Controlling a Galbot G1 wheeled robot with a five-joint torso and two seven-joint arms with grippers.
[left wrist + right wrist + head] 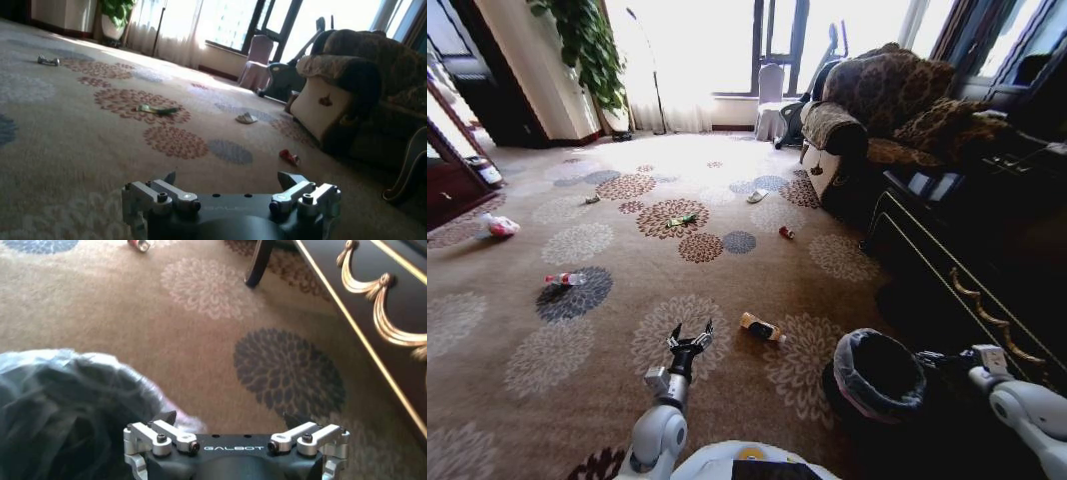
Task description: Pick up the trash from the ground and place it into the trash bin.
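the left gripper (691, 338) hangs wide open and empty just beside the amber bottle (762, 329) lying on the carpet (517, 330) near the trash bin (879, 373), so it should probably straddle the bottle's narrow body squarely, while the right gripper (230, 420) waits open by the bin.
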